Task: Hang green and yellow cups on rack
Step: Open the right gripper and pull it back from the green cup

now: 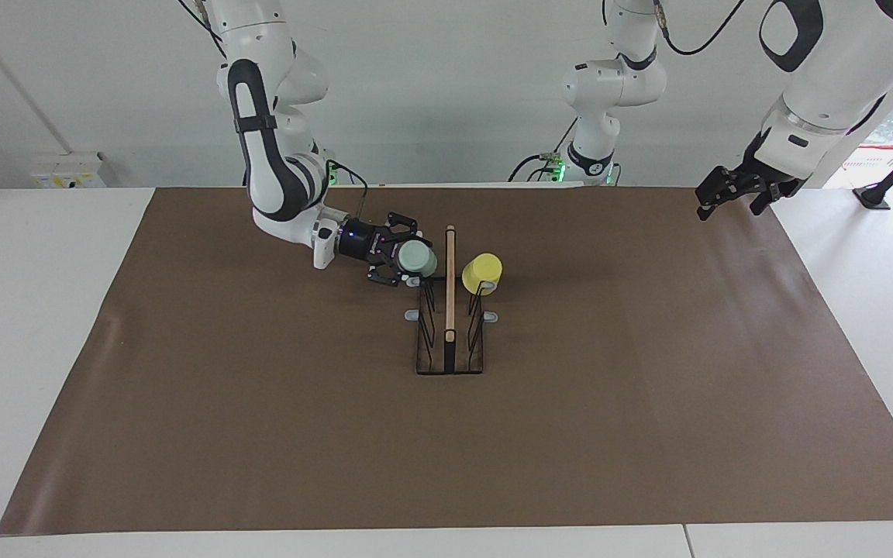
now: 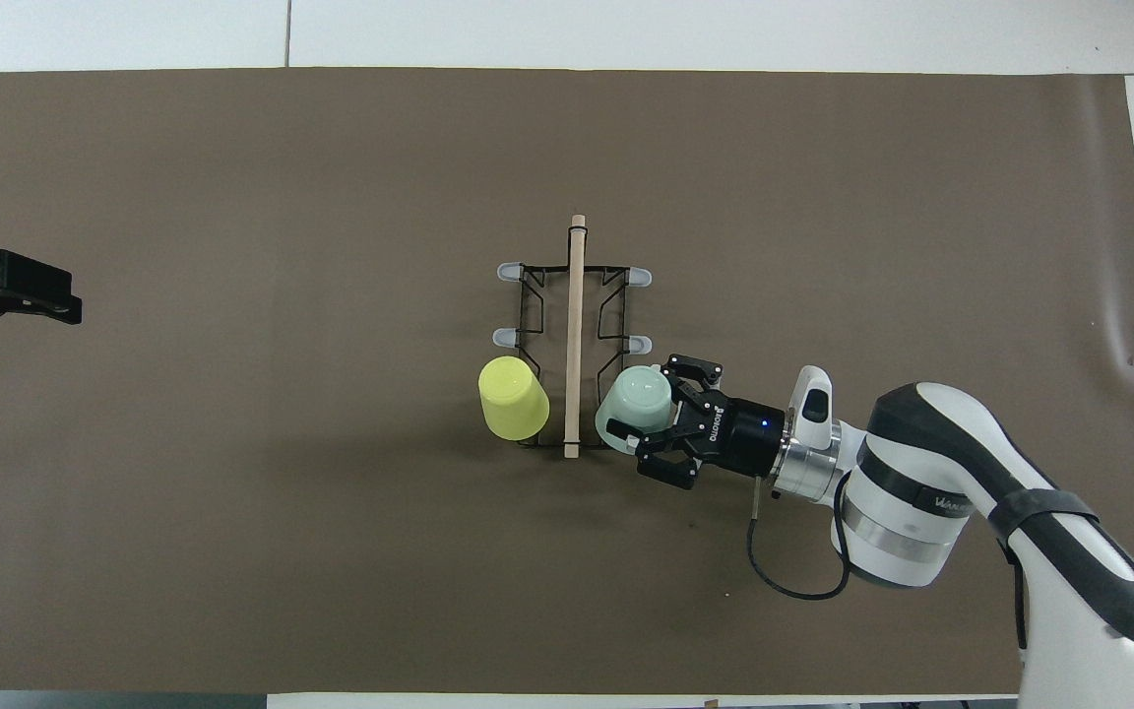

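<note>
Bright yellow tapered plastic cup (image 1: pixel 482 273): mouth down over a prong of the black wire rack with the light-wood top bar (image 1: pixel 449 298), on the side toward the left arm's end of the table, at the prong nearest the robots. No gripper touches it. Judged hung; that half of the task is done.

Pale mint green plastic cup (image 1: pixel 415 258): pinched in the right gripper (image 1: pixel 406 260), the fingers clamped on the cup wall near its rim, base pointing up. The cup is over the rack's nearest prong on the right arm's side, and that prong is hidden by the cup in the overhead view. Whether the cup rests on the prong or only hovers over it, cannot tell.

Left gripper (image 1: pixel 735 191): waiting over the edge of the brown mat (image 1: pixel 260 434) at the left arm's end, well apart from the rack, holding nothing, fingers spread.

Remaining, by my judgement: seat the green cup on the prong, let go, draw the right gripper clear. The other four prongs (image 2: pixel 638 344) stand bare.

Risk: the cup tipping off as the grip is let go.
</note>
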